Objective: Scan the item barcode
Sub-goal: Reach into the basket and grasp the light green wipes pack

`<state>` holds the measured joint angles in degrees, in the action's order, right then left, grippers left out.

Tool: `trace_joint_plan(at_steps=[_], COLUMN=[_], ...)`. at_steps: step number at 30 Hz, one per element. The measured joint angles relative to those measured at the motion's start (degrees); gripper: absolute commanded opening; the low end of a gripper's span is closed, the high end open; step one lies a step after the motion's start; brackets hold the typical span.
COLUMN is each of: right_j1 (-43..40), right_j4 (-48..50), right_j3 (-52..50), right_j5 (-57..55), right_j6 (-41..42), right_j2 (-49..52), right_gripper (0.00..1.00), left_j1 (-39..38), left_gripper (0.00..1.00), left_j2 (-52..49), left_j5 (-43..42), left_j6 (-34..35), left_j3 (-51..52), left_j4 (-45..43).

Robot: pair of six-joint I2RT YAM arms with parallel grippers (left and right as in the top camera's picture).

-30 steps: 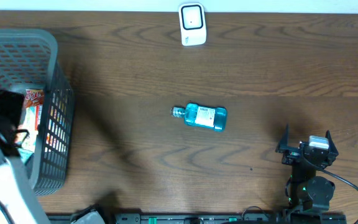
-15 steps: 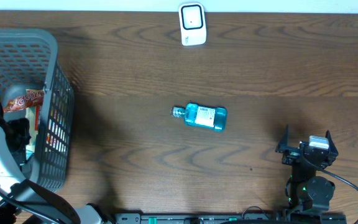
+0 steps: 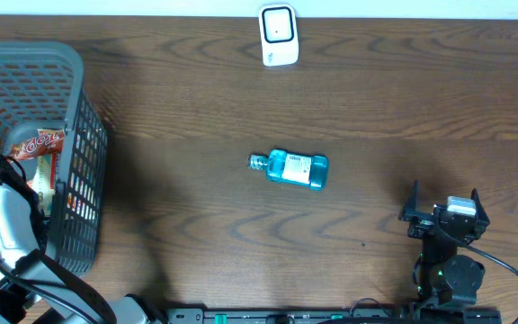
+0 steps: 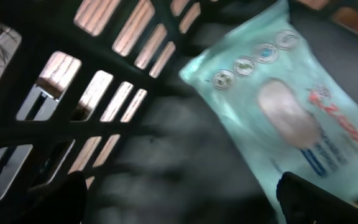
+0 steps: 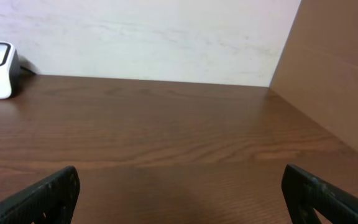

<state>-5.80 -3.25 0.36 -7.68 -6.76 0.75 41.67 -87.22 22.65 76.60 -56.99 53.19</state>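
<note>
At the desk's left edge, the left gripper (image 4: 179,196) hangs wide and empty inside the grey basket (image 3: 70,171), above a pale green packet (image 4: 278,106). The blue bottle (image 3: 290,168) lies mid-desk on its side. The white scanner (image 3: 278,35) stands at the far edge. The right gripper (image 3: 443,209) rests wide, empty, near the front-right corner.

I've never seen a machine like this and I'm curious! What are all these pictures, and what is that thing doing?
It is a robot with two arms at a brown table. Each arm ends in a pincer for grabbing things.

One picture looks down from above. The other two come from little cameras on the robot's wrists.

On the table lie a blue bottle and a small white scanner at the far edge. A grey basket with packets inside stands on the left.

The left pincer is down inside the basket, open, looking at a pale green packet. The right pincer rests near the front edge, open too. Neither one holds anything.
</note>
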Motion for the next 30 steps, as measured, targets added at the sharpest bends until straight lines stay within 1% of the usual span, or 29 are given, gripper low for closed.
trace_joint_plan(at_steps=[4, 11, 16, 21, 23, 24, 25, 26, 27, 29, 30], right_j1=[0.00, 0.00, 0.00, 0.00, 0.00, 0.00, 0.00, 0.00, 0.00, 0.00, 0.00], right_j4=[0.00, 0.00, 0.00, 0.00, 0.00, 0.00, 0.00, 0.00, 0.00, 0.00, 0.00], right_j3=[0.00, 0.00, 0.00, 0.00, 0.00, 0.00, 0.00, 0.00, 0.00, 0.00, 0.00], right_j5=[0.00, 0.00, 0.00, 0.00, 0.00, 0.00, -0.02, 0.00, 0.00, 0.00, 0.00], right_j6=[0.00, 0.02, 0.02, 0.00, 0.00, 0.02, 0.02, 0.00, 0.02, 0.00, 0.00], right_j2=[-0.02, -0.02, -0.02, -0.02, 0.00, 0.00, 0.00, -0.02, 0.00, 0.00, -0.02], right_gripper=[0.99, 0.99, 0.99, 0.99, 0.99, 0.99, 0.99, 0.99, 0.99, 0.99, 0.99], left_j1=[0.72, 1.09, 1.09, 1.07, 1.07, 1.09, 1.09, 1.09, 1.09, 1.09, 1.09], left_gripper=[0.98, 0.98, 1.00, 0.95, 0.88, 0.79, 0.77, 0.72, 0.60, 0.42, 0.36], left_j2=[0.00, 0.00, 0.00, 0.00, 0.00, 0.00, 0.00, 0.00, 0.02, 0.07, 0.07], left_j5=[1.53, 3.30, 3.45, 3.72, 3.87, 4.04, 4.33, 4.52, 4.76, 5.16, 5.53], left_j6=[1.62, 2.29, 2.69, 2.89, 3.02, 3.13, 3.13, 2.93, 3.10, 3.13, 3.10], left_j3=[1.92, 3.65, 6.56, 10.95, 12.37, 12.85, 13.27, 13.40, 13.44, 13.49, 13.49], left_j4=[-4.35, -9.51, -13.18, -19.58, -22.21, -23.02, -23.50, -23.69, -23.78, -24.02, -24.09])
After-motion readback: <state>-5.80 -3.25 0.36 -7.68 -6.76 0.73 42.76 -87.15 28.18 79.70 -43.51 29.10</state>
